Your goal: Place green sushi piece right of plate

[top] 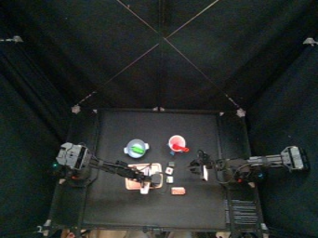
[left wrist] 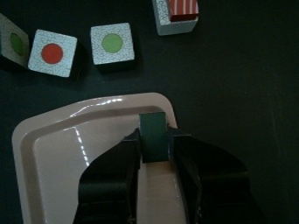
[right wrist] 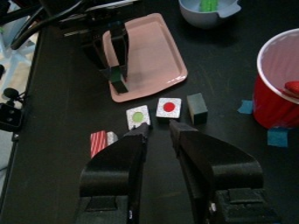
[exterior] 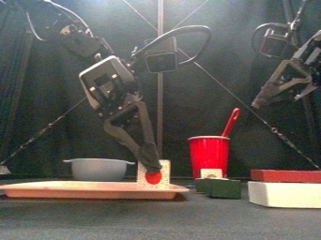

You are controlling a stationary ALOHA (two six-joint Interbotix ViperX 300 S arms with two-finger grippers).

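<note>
The left gripper (left wrist: pixel 156 162) clamps a dark green block-shaped sushi piece (left wrist: pixel 155 140) between its fingertips, above the pale pink rectangular plastic plate (left wrist: pixel 70 166). It should lift clear of the rim before carrying sideways. The right gripper (right wrist: pixel 163 144) hangs apart, jaws parted and empty.

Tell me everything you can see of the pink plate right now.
The pink plate is a shallow rectangular tray with rounded corners and a raised rim, glossy like plastic. It lies flat on the black table, near its front left. The left gripper hangs over it, its jaws closed on a dark green block just above or on the plate's surface; contact cannot be told. The sushi pieces lie beside it, not touching.
</note>
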